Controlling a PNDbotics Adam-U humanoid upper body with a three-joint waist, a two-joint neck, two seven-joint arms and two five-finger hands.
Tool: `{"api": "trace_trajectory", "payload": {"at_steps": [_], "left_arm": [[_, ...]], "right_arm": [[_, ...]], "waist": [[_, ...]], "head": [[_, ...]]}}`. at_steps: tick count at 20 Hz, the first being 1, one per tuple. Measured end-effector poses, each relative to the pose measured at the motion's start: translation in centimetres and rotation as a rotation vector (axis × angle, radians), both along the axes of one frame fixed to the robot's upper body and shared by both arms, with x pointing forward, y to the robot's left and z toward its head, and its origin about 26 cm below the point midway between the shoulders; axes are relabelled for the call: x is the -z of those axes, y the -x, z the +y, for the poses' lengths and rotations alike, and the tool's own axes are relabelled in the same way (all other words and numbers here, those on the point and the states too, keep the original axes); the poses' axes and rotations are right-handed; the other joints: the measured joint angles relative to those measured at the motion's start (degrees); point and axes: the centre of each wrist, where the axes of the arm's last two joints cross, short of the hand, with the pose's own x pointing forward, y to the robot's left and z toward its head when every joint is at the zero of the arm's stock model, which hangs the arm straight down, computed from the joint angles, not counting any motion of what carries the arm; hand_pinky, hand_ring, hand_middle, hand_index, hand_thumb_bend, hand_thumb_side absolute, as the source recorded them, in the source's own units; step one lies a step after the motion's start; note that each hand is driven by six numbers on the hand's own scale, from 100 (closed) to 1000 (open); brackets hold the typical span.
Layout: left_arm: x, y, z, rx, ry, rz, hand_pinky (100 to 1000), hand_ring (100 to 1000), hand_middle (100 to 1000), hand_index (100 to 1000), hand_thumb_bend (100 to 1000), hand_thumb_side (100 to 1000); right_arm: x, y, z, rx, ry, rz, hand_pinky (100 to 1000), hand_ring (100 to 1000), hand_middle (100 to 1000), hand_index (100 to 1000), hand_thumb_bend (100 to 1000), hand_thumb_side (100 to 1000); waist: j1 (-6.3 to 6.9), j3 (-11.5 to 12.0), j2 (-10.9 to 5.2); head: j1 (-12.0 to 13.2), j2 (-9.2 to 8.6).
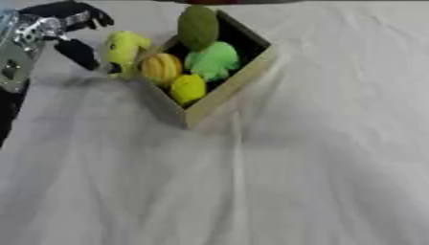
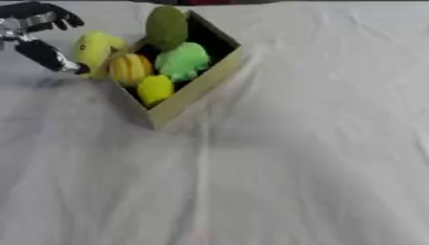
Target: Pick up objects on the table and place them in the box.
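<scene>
**No readable text**

No letters, numbers, labels, brands or signs legible anywhere. Nothing printed on the box (image 1: 220, 98), on the rounded items inside it, or on the white cloth (image 1: 318, 158) beneath. Same for the left hand (image 1: 63, 28) at the upper left: only black and silver surfaces, no markings to make out.

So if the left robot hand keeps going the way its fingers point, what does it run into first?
Most likely the yellow plush toy lying against the box's left rim. The left robot hand is open, one finger angled down and right toward it, its tip near the toy's lower edge. I cannot tell whether they touch.
</scene>
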Motion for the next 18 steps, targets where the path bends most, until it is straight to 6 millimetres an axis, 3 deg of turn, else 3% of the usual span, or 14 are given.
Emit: {"api": "trace_trajectory", "payload": {"at_steps": [9, 18], "left_arm": [[2.1, -1.0, 0.0, -0.064, -0.018, 0.009, 873, 868, 860, 930, 551, 353], [2.0, -1.1, -0.2, -0.074, -0.020, -0.006, 823, 806, 780, 867, 356, 324]], "right_arm": [[-0.2, 0.0, 0.1, -0.004, 0.002, -0.007, 921, 922, 658, 786, 100, 511], [-0.2, 0.0, 0.1, -0.004, 0.002, -0.006, 923, 923, 657, 786, 100, 514]], "waist": [[-0.16, -0.5, 0.22], [-0.16, -0.6, 0.44]], "head": [[0.5, -0.04], [0.9, -0.05]]}}
